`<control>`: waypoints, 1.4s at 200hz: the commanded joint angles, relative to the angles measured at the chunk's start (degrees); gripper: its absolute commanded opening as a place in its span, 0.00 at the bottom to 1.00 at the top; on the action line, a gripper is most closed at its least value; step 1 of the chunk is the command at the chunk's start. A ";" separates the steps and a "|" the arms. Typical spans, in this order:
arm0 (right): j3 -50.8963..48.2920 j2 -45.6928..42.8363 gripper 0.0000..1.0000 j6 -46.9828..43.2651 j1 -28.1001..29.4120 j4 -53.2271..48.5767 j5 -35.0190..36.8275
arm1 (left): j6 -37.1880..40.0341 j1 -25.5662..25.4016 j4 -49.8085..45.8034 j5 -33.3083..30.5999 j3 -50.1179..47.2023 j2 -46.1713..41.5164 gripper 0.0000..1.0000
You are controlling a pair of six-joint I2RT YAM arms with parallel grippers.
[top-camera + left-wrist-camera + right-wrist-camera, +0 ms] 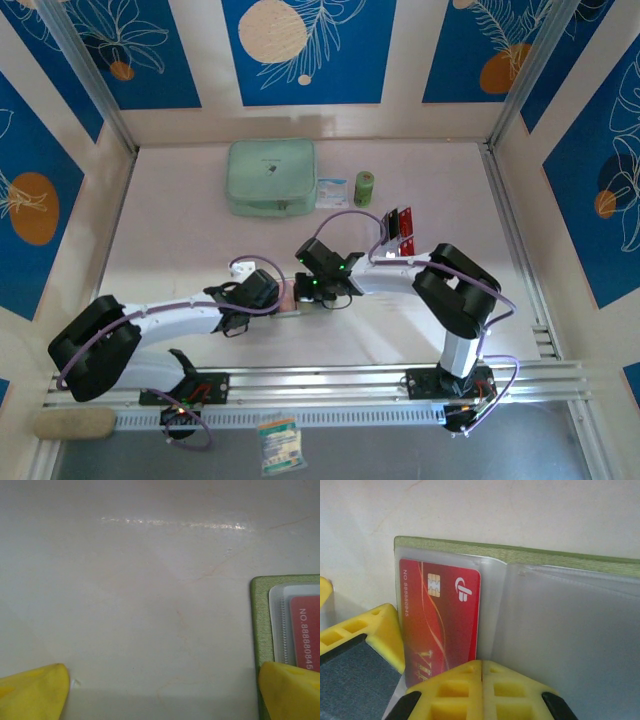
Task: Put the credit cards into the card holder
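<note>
- Now your right gripper (482, 690), jaws pressed together, rests at the end of the red card (440, 625) tucked in the wallet (520, 550), in the table's (200, 250) front half.
- Your left gripper (160, 695) gapes wide, one finger (290, 690) on the wallet.
- Push crooked and the red card could jam.

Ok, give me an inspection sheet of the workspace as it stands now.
Surface: pale glossy table, no spills seen.
Job's things: olive-green card holder lying open; one red credit card inside a clear sleeve at one end; more red cards beside the right arm.
Clutter: mint-green zip pouch, small packet and green canister along the back; second packet on the front ledge.
Grippers: left gripper open, one finger over the card holder's edge; right gripper shut, at the card's lower edge.
Cables: purple cables looped along both arms.
Surroundings: blue floral wall panels; aluminium rail in front.
</note>
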 commanded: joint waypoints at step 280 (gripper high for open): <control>5.16 3.44 0.00 -1.71 -1.69 -2.11 -3.14 | 1.25 0.42 -0.17 1.63 -0.63 -1.85 0.97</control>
